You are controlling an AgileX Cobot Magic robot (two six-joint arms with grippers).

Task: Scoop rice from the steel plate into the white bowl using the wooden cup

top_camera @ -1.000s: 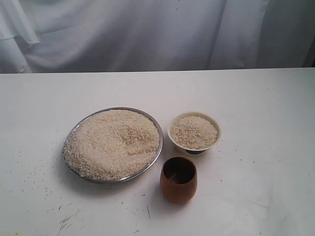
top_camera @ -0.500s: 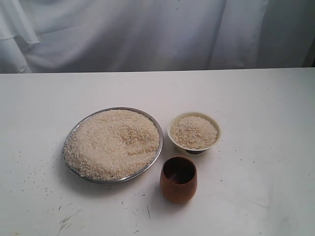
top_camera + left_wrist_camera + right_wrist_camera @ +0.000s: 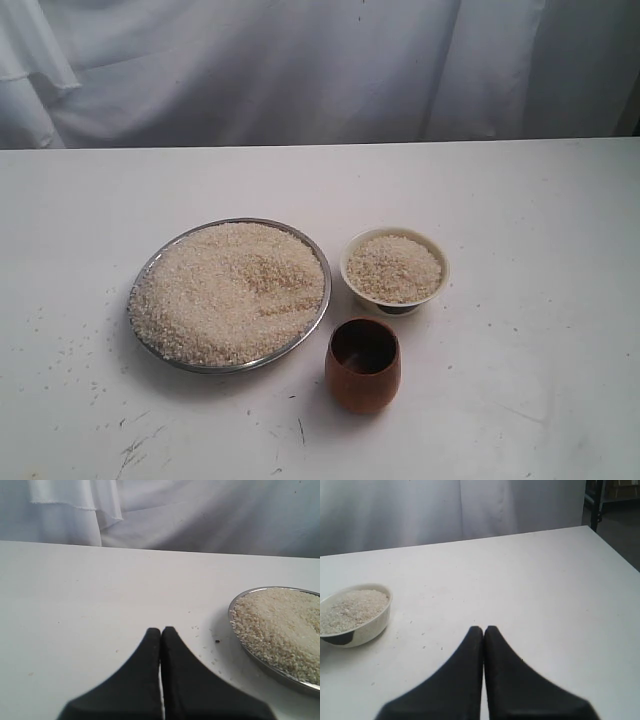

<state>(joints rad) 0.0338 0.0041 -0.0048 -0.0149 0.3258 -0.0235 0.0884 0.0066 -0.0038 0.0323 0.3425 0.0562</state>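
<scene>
White table holds a steel plate heaped with rice. Just right sits a white bowl of rice, with an upright wooden cup nearer the camera. Left gripper and right gripper are empty, jaws pressed together.

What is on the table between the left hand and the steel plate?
Just white table with a few stray grains and a dark speck near the steel plate, in the left wrist view.
</scene>
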